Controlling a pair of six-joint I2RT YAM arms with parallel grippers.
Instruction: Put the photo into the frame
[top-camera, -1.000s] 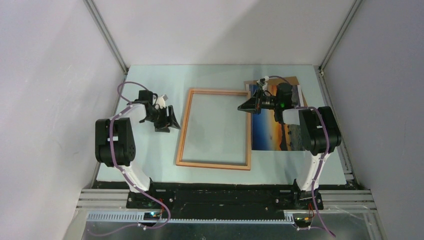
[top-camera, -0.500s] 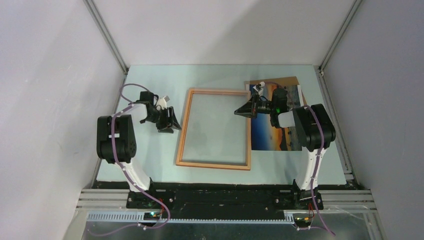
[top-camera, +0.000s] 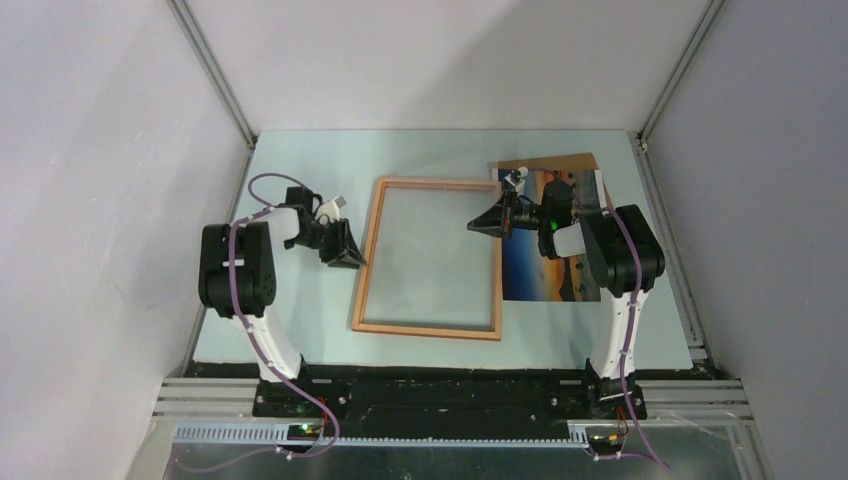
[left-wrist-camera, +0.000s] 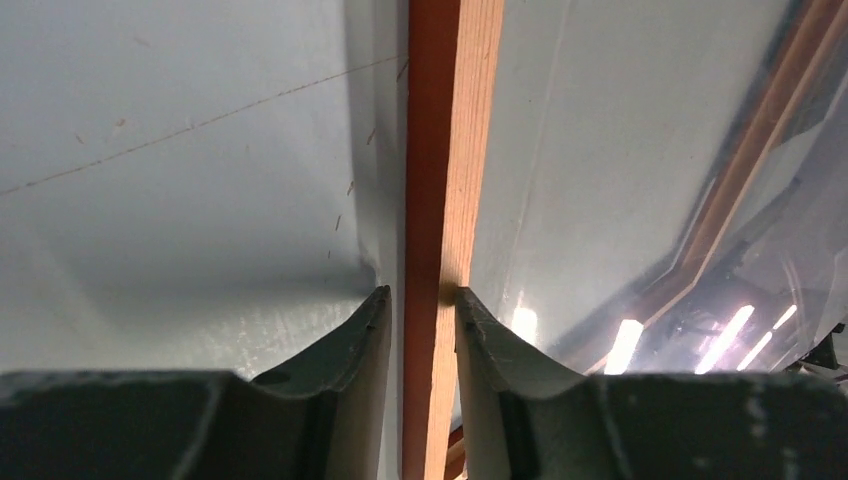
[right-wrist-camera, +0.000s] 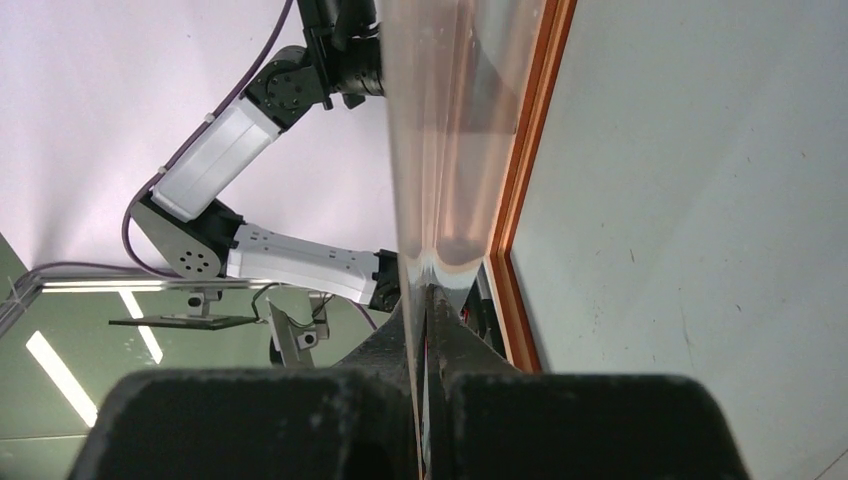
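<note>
**A:** Working from the near edge back, how far along is it?

**B:** Early, I'd say. The frame (top-camera: 425, 328) lies flat mid-bench with only a partly lifted clear sheet inside its rails. The photo (top-camera: 540, 272) lies just beside it on the right, picture side up.

**A:** And the grippers?

**B:** The left gripper (left-wrist-camera: 420, 295) is narrow and straddles the frame's left rail. A sliver of gap shows on the outer side, so it doesn't look clamped. The right gripper (right-wrist-camera: 428, 292) is pinched on a thin glossy sheet, which I take to be the frame's clear plastic cover.

**A:** What's left?

**B:** Everything that counts: carry the photo across and square it inside the rails.

**A:** Is there room?

**B:** There's bare bench (top-camera: 320, 160) left of the frame and beyond it. Farther back, a brown backing board (top-camera: 575, 160) juts out from under the photo's far edge. The right wall (top-camera: 760, 200) stands close.
</note>
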